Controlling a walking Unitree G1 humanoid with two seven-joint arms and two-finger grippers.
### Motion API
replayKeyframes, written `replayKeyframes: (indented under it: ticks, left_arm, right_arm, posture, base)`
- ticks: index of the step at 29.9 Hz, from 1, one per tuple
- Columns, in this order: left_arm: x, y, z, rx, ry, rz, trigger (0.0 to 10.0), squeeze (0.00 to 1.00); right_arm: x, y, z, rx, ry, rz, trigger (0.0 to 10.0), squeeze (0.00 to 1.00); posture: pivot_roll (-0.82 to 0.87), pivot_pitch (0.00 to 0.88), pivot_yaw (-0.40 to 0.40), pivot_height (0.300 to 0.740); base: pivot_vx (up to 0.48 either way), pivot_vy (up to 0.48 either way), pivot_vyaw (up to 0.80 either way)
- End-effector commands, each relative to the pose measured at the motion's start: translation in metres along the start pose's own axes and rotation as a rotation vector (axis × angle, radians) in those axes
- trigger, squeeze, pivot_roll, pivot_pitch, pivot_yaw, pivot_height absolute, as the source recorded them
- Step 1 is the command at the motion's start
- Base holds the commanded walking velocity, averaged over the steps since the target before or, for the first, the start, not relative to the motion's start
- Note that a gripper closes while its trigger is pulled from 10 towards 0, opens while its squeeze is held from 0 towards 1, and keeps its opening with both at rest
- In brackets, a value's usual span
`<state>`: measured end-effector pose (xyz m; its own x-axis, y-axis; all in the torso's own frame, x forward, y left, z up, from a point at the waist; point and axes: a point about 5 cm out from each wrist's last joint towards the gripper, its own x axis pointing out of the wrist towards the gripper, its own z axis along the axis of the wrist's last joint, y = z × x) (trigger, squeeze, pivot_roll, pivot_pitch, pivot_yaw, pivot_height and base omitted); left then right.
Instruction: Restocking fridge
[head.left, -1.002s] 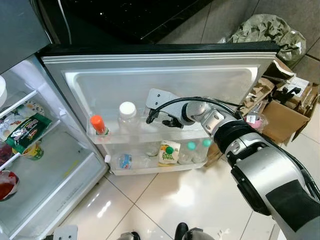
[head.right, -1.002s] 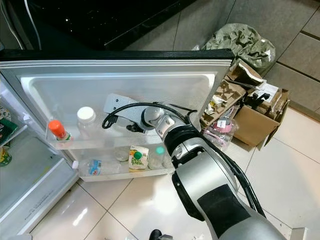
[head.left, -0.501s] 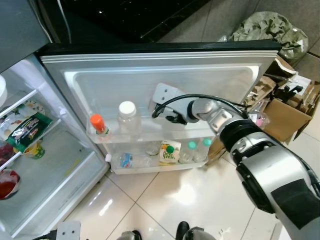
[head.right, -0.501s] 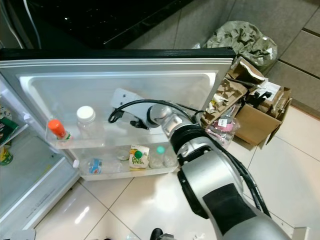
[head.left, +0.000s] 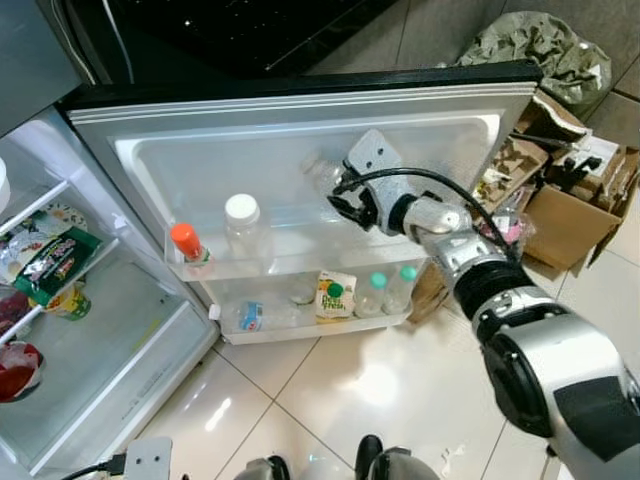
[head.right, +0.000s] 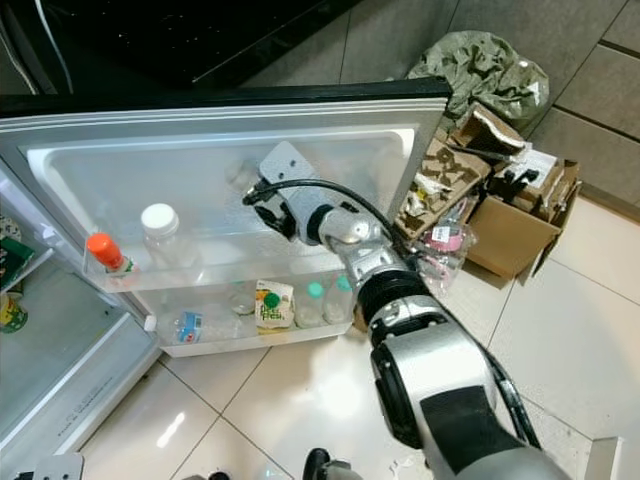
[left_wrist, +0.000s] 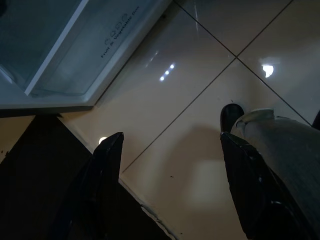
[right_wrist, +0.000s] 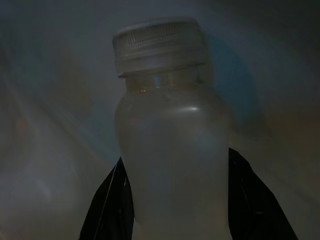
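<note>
Fridge door (head.left: 200, 150) shelves carry seven containers; right tool (head.left: 340, 195) grips one clear bottle (right_wrist: 170, 165).

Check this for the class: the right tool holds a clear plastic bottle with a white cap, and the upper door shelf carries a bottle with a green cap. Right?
Not quite. The right tool does hold the clear plastic bottle with a white cap, but the upper door shelf carries an orange-capped bottle, as the left eye view shows.

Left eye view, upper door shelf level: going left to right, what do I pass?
Orange-capped bottle → white-capped bottle → clear bottle held in the right pincer, raised above the shelf → cardboard boxes beyond the door's edge.
</note>
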<state>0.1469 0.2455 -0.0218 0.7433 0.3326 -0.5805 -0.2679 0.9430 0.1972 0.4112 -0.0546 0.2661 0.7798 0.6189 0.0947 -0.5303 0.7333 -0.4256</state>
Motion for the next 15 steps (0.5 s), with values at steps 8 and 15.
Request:
replayKeyframes:
  ticks: [8, 15]
  left_arm:
    - [-0.004, 0.011, -0.013, 0.049, 0.050, 0.014, 10.0, 0.00]
    - [-0.006, 0.012, -0.015, 0.047, 0.051, 0.019, 10.0, 0.00]
  right_arm:
    - [0.010, 0.010, 0.020, 0.245, -0.177, -0.217, 10.0, 0.00]
    - [0.017, 0.024, 0.026, 0.448, -0.233, -0.237, 10.0, 0.00]
  posture:
    - [0.06, 0.335, -0.001, 0.710]
    - [0.07, 0.340, -0.007, 0.710]
  base:
    - [0.000, 0.000, 0.00]
    - [0.000, 0.000, 0.00]
